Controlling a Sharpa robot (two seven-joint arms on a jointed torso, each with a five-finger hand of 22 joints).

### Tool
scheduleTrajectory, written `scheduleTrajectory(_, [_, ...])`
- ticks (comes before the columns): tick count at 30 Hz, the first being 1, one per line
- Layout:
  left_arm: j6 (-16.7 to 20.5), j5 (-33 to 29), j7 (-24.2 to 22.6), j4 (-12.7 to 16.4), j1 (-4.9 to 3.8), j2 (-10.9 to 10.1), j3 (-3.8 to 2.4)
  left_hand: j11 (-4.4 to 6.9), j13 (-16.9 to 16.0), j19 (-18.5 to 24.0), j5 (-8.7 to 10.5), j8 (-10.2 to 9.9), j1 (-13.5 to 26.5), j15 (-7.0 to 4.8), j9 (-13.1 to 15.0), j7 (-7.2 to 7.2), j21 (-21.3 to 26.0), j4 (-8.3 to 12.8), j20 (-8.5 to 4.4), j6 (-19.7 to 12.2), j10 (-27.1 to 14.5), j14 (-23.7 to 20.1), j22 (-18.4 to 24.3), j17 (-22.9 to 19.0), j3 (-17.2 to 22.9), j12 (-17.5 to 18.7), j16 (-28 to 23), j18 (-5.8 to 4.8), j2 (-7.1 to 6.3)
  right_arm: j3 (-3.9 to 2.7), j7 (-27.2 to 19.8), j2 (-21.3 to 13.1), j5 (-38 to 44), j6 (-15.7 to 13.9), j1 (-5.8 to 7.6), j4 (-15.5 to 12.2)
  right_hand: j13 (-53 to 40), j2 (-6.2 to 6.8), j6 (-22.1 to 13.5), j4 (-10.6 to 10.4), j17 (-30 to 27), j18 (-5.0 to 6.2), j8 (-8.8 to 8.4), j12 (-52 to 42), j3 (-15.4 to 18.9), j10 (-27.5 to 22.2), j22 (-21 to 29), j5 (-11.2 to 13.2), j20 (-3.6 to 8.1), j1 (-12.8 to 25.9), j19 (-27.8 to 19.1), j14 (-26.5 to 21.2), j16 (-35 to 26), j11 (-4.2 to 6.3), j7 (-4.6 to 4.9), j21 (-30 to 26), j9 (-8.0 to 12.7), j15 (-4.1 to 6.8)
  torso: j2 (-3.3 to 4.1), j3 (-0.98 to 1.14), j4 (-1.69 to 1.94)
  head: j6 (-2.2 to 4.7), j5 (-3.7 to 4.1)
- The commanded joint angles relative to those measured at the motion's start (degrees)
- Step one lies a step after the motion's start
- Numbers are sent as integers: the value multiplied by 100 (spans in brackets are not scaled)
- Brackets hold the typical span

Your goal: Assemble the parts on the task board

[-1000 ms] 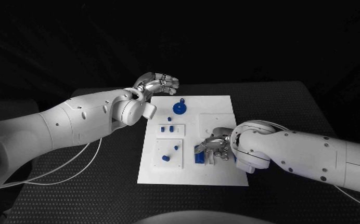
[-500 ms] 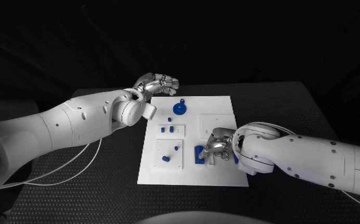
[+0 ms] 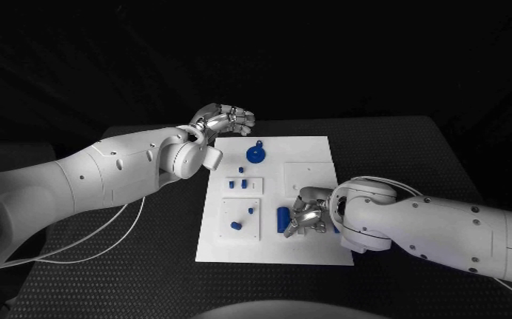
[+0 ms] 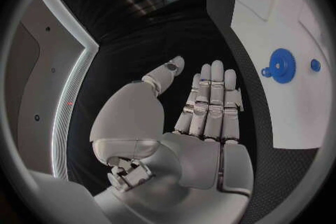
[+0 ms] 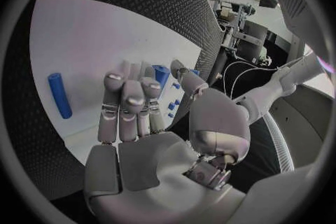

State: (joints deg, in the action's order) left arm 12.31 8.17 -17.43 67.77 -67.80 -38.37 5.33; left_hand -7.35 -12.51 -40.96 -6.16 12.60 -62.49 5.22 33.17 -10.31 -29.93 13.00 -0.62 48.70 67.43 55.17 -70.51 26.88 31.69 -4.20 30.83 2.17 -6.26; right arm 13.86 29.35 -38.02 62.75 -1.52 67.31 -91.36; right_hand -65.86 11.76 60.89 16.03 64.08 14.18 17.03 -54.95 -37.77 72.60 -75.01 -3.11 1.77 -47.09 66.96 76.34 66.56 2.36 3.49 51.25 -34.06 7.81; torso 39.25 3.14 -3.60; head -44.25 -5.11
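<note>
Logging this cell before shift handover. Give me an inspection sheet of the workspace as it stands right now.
Surface: black table, textured.
Job's things: white task board mid-table; blue gear at its far end; blue cylinder lying loose near the right hand; small blue parts standing mid-board.
Clutter: nothing seen.
Hands: left hand off the board's far corner, holding nothing; right hand over the board, grasp unclear.
Cables: white cable under left arm.
Surroundings: dark.

white arms [image 3: 106, 167], silver robot hand [image 3: 304, 214]

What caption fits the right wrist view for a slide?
Right hand above the white task board, a blue cylindrical part lying beside its fingers.
</note>
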Motion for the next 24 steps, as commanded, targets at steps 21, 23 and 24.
scheduleTrajectory(21, [-82, -25, -16, 9, -4, -2, -4, 7, 9, 2, 34, 36, 69, 23, -10, -6, 28, -41, 32, -36, -38, 7, -16, 21, 17, -3, -38, 26, -1, 7, 178, 29, 458, 56, -79, 125, -41, -784, 222, -350, -28, 82, -4, 21, 149, 137, 1, 30, -15, 578, 8, -18, 72, 67, -15, -38, 8, 80, 0, -6, 5, -35, -9])
scheduleTrajectory(23, [-85, -25, -15, 6, -4, -4, -4, 7, 9, 2, 34, 36, 69, 23, -10, -6, 29, -42, 32, -36, -38, 7, -16, 22, 17, -3, -38, 26, -1, 7, 109, -46, 288, 55, -77, 83, -47, -594, 227, -261, -37, 82, -15, 29, 11, 139, -3, 27, -8, 523, 4, -22, 74, 66, -14, -36, 17, 82, -3, -7, 4, -20, -2])
scheduleTrajectory(24, [-89, -25, -15, 2, -4, -3, -4, 7, 9, 2, 34, 37, 69, 23, -10, -6, 29, -42, 32, -36, -38, 8, -16, 22, 17, -3, -39, 26, -1, 6, 68, -94, 211, 51, -76, 52, -48, -472, 221, -242, -44, 82, -25, 34, -23, 138, -4, 22, -12, 526, 6, -22, 73, 60, -10, -35, 24, 79, -4, -7, 1, -13, 0])
